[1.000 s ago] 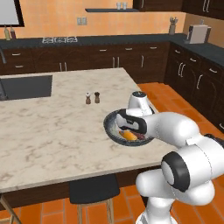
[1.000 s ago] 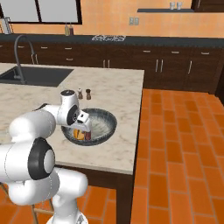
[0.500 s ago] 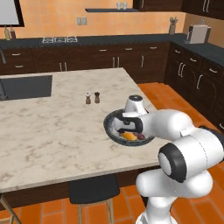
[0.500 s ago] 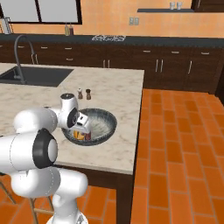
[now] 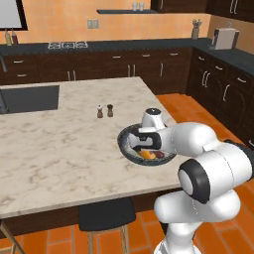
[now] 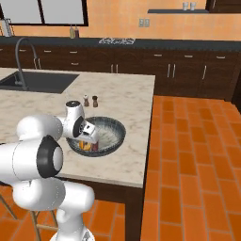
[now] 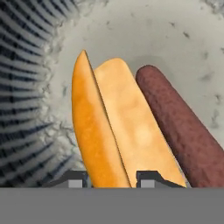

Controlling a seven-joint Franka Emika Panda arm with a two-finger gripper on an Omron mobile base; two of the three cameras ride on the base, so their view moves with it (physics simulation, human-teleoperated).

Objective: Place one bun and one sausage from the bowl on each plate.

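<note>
Bowl [image 5: 130, 149]: dark speckled, near right edge of the marble surface [image 5: 59, 144]. Contents, left to right in hand view: split bun [image 7: 109, 131], sausage [image 7: 183, 127] touching it. Claw [image 7: 113, 178]: lowered into bowl, tips astride the bun's end; you cannot tell whether they grip. Step, as judged: first pick. Next, close, lift clear.

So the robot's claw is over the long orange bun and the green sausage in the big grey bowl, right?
Almost. The sausage is dark reddish-brown, not green, as the hand view shows. It lies beside the long orange bun in the big grey bowl, with the gripper over the bun.
</note>
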